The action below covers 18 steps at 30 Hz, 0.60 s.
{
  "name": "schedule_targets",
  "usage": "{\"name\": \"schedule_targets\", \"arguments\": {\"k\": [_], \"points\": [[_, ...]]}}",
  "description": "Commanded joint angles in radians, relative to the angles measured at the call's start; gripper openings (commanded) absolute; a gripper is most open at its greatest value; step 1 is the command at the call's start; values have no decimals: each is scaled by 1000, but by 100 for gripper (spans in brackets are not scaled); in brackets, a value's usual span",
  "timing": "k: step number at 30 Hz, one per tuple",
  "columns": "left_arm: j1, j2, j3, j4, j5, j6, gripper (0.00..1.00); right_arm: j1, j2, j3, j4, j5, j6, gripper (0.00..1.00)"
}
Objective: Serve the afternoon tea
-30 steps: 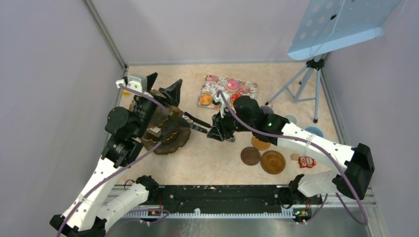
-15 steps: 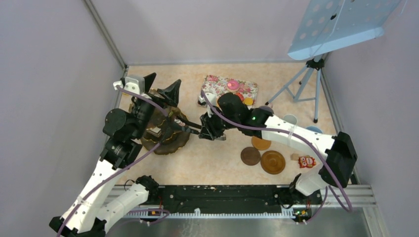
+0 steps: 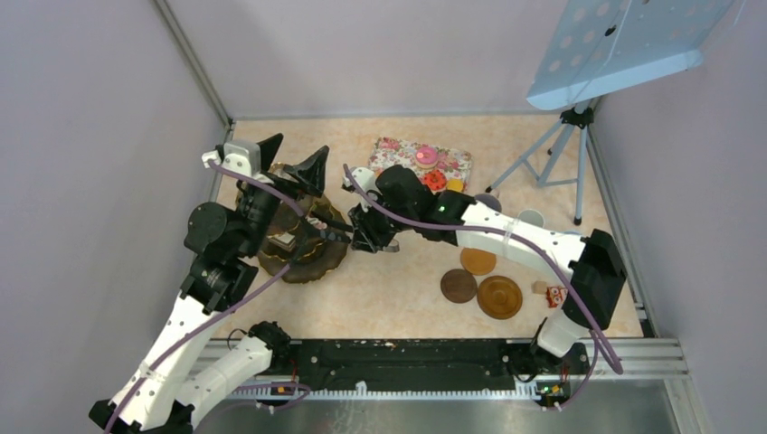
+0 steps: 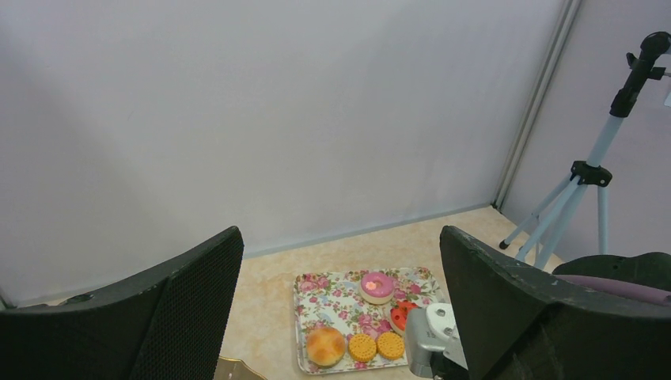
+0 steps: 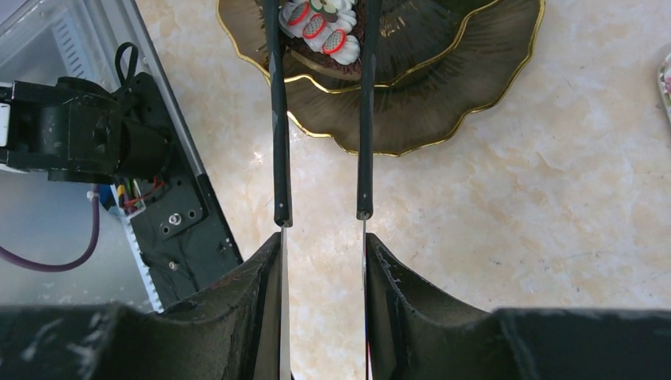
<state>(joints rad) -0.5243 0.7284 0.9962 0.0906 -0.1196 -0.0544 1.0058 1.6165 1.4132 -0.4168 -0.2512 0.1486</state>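
Observation:
My right gripper (image 3: 366,233) (image 5: 323,245) is shut on the black tongs (image 3: 335,225) (image 5: 278,142). The tong tips hold a small white cake with red-rimmed slices (image 5: 324,28) over the brown gold-rimmed stand (image 3: 312,264) (image 5: 443,111). My left gripper (image 3: 294,158) (image 4: 339,237) is open and empty, raised above the stand. The rose tray (image 3: 391,149) (image 4: 332,294) carries a pink doughnut (image 4: 377,286), a red cake (image 4: 401,314), a bun (image 4: 325,345) and two orange biscuits (image 4: 362,347). The lilac mug (image 3: 488,200) and white cup (image 3: 532,218) stand behind my right arm. The light-blue mug is hidden.
Three brown saucers (image 3: 499,297) lie at the front right, with a small snack packet (image 3: 553,294) beside them. A tripod (image 3: 552,163) with a pale blue perforated panel (image 3: 624,41) stands at the back right. Walls close in on the left and right.
My right arm has swung left with the tongs, bringing their tips from beside the stand to over it. My left gripper has shifted slightly left and stays open.

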Motion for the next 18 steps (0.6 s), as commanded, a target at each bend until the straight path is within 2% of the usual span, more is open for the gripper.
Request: {"name": "schedule_targets", "arguments": {"k": [1, 9, 18], "points": [[4, -13, -2, 40, 12, -13, 99, 20, 24, 78, 10, 12, -29, 16], [4, -12, -2, 40, 11, -12, 99, 42, 65, 118, -58, 52, -83, 26], [5, -7, -1, 40, 9, -11, 99, 47, 71, 105, -33, 66, -116, 39]]}}
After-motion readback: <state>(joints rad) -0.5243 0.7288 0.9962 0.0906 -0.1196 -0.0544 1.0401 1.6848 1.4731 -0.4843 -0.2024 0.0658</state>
